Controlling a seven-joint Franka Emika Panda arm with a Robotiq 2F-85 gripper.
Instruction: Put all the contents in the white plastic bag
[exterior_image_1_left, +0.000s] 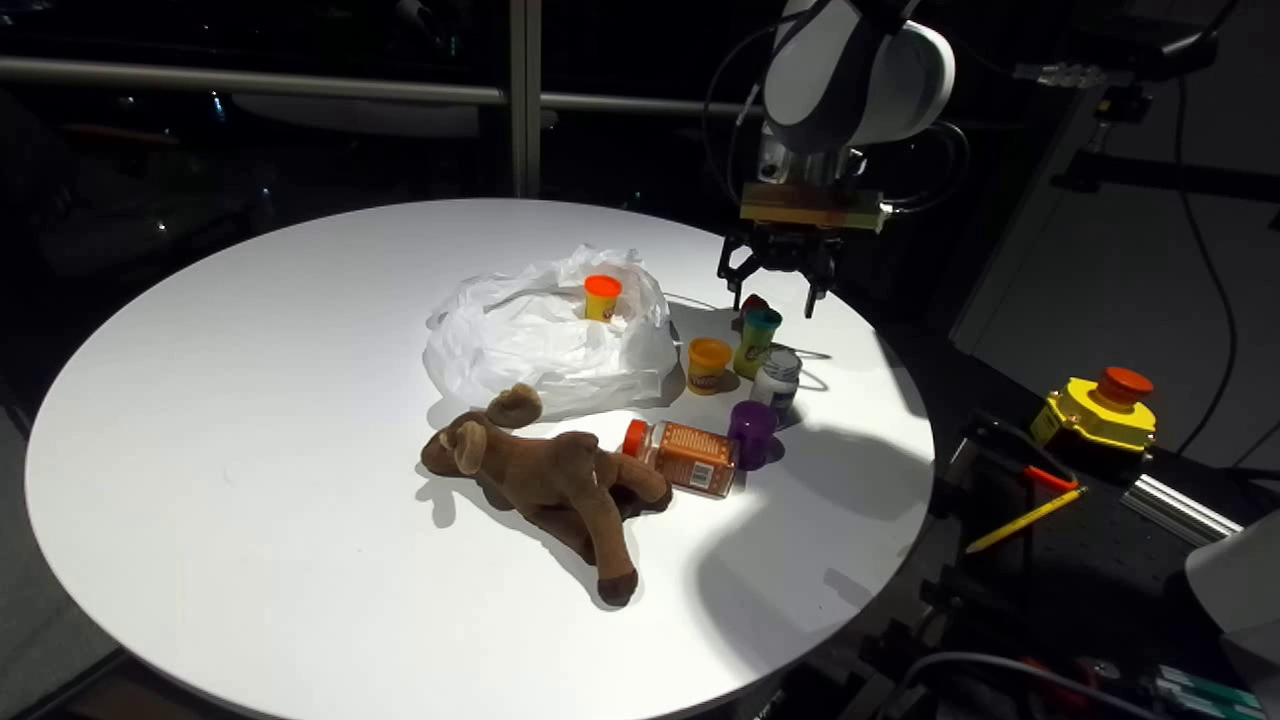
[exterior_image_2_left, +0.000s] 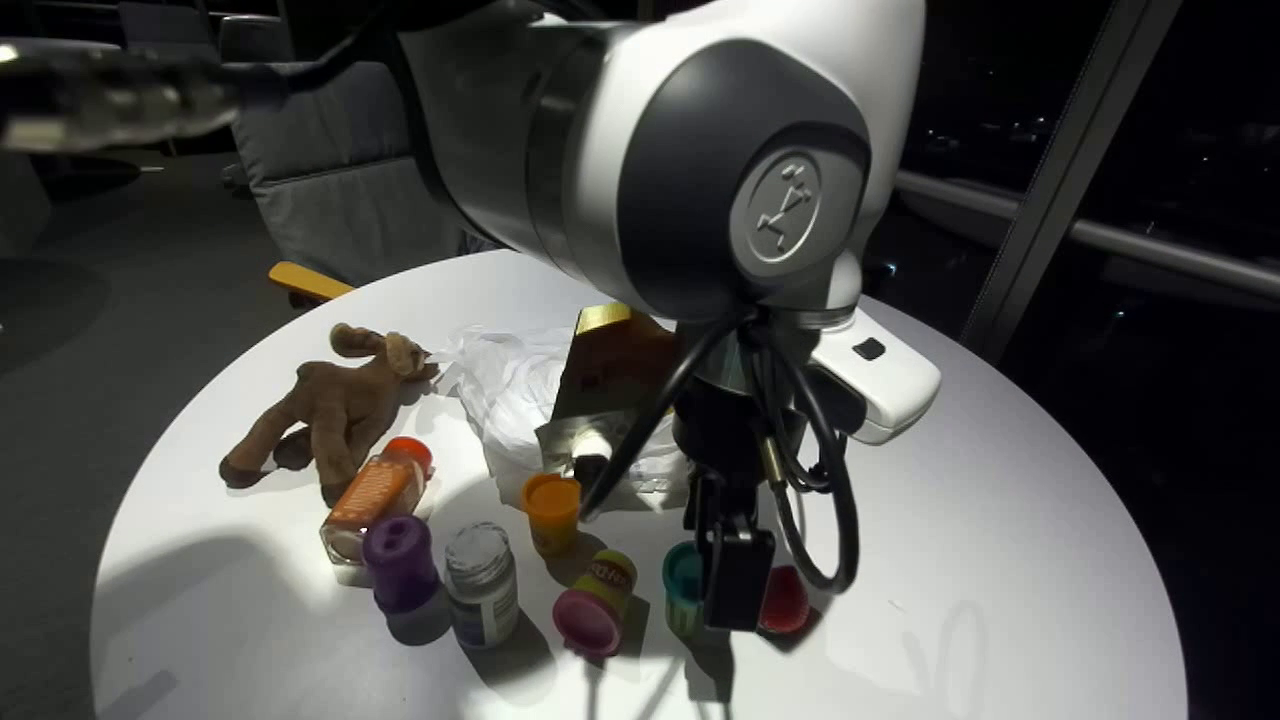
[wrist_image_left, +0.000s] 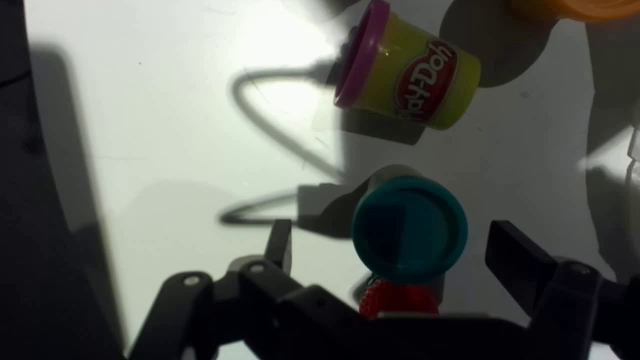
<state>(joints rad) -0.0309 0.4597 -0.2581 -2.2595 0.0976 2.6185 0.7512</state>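
brown plush animal (exterior_image_1_left: 545, 470), white bag (exterior_image_1_left: 540, 370)

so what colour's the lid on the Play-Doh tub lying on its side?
Magenta. The lid shows best in the wrist view.

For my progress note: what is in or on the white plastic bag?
Among the folds of the white plastic bag sits an orange-lidded yellow tub. Anything beneath the crumpled plastic is hidden.

In an exterior view the plastic bag (exterior_image_1_left: 530, 350) lies mid-frame on the table (exterior_image_1_left: 250, 560), a tub (exterior_image_1_left: 602, 300) amid its folds. Below it is the plush animal (exterior_image_1_left: 540, 470) — right of that, a jar (exterior_image_1_left: 697, 458), then a pot (exterior_image_1_left: 752, 428). Right of the bag stand another tub (exterior_image_1_left: 708, 368) and, farther right, a bottle (exterior_image_1_left: 776, 382).
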